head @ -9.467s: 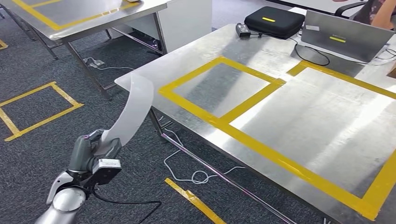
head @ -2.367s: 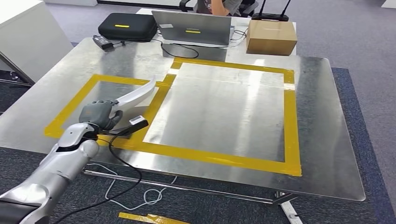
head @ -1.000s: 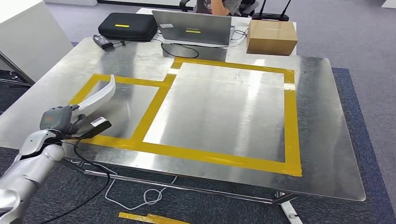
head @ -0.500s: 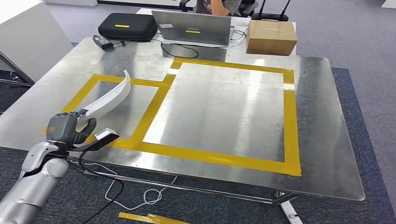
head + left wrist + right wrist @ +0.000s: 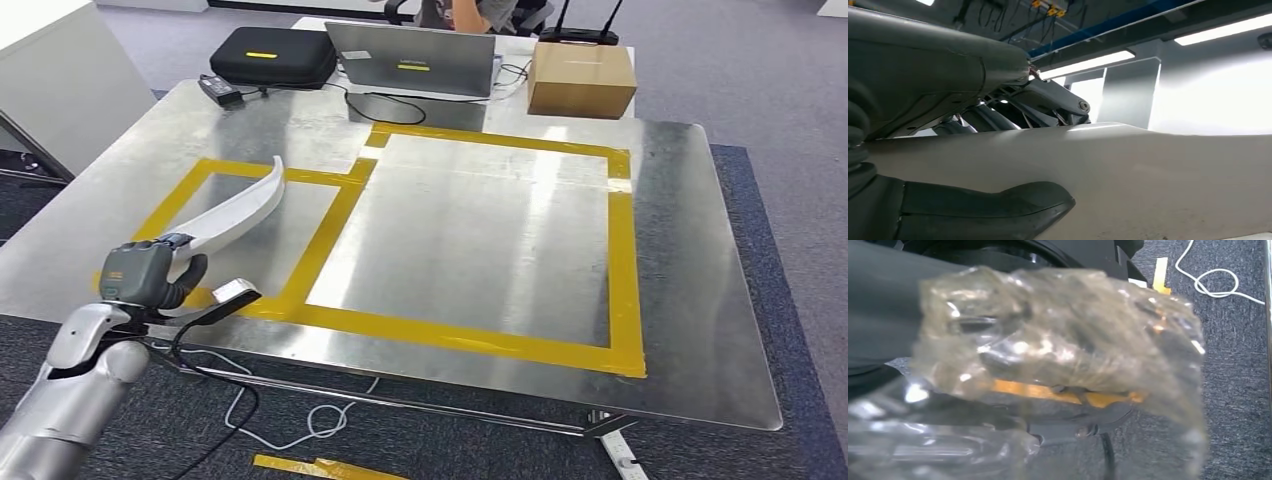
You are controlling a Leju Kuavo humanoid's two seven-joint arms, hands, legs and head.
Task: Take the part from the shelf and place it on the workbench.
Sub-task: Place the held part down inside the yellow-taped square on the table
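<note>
Overhead, left hand [image 5: 140, 275] fingers clamp the white part [image 5: 235, 210] above the workbench [image 5: 690, 330].

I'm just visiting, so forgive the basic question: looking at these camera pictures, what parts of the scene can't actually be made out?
- Right hand: right wrist view, blurred behind crumpled clear film; its fingers cannot be read.
- White curved part: head view, the held end is hidden inside the left hand; whether its far tip touches the workbench is unclear.
- Person: head view, cut off by the top edge behind the laptop.
</note>
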